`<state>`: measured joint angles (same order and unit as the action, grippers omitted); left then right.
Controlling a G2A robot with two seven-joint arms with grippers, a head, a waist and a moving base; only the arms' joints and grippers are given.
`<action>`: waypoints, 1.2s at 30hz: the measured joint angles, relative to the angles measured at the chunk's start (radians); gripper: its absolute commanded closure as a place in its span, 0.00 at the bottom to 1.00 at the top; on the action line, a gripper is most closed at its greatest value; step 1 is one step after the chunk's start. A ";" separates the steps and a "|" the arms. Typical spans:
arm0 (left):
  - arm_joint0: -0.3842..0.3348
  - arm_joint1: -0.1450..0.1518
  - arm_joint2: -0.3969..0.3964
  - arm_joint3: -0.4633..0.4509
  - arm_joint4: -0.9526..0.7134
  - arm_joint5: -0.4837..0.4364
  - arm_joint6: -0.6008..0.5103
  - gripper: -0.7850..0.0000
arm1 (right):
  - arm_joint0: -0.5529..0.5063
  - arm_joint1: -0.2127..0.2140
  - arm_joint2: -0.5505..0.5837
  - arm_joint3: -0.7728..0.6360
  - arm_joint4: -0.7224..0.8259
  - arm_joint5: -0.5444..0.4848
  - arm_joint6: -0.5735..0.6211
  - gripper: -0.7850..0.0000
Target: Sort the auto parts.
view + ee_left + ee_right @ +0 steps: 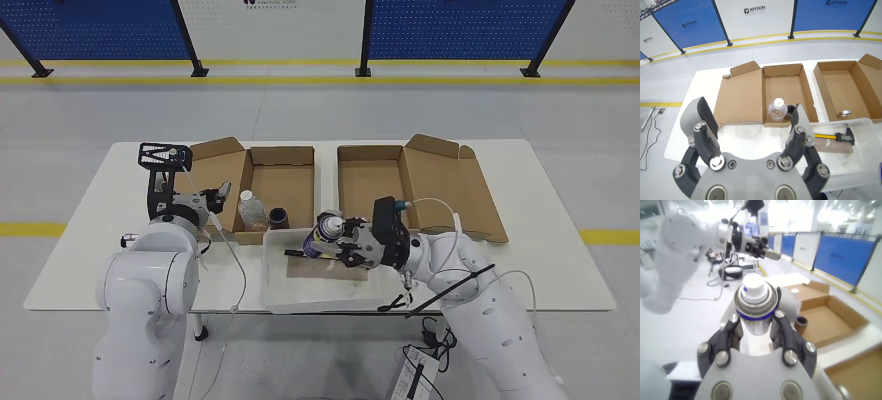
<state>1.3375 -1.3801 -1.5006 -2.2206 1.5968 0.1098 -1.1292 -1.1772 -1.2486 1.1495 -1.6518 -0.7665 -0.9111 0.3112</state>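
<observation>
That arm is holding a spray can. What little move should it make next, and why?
Probably swing the spray can across to above the left cardboard box. The right gripper has its jaws shut on it over the white bin, and that box already holds a plastic bottle, a similar container.

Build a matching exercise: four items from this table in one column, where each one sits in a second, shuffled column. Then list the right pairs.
Things
1. plastic bottle
2. metal ring
3. digital caliper
4. spray can

Places
A. in the white bin
B. held in the right end effector
C. in the left cardboard box
D. in the right cardboard box

Pairs: 1-C, 2-D, 3-A, 4-B
</observation>
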 measured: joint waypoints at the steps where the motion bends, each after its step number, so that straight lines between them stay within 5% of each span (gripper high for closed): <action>1: 0.000 0.000 0.000 0.000 0.000 0.000 0.000 0.00 | 0.001 0.001 -0.002 0.001 -0.001 0.001 -0.002 1.00; 18: 0.000 0.000 0.000 0.000 0.000 0.000 0.000 0.00 | 0.004 0.011 -0.013 -0.003 -0.012 0.019 -0.024 1.00; 25: 0.000 0.000 0.000 0.000 0.000 0.000 0.000 0.00 | 0.023 0.015 0.000 0.017 -0.075 0.106 -0.016 1.00; 36: 0.000 0.000 0.000 0.000 0.000 0.000 0.000 0.00 | 0.198 -0.018 -0.082 0.297 -0.152 0.221 -0.115 1.00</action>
<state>1.3375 -1.3802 -1.5006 -2.2206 1.5968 0.1098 -1.1292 -0.9789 -1.2664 1.0673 -1.3550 -0.9183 -0.6898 0.1959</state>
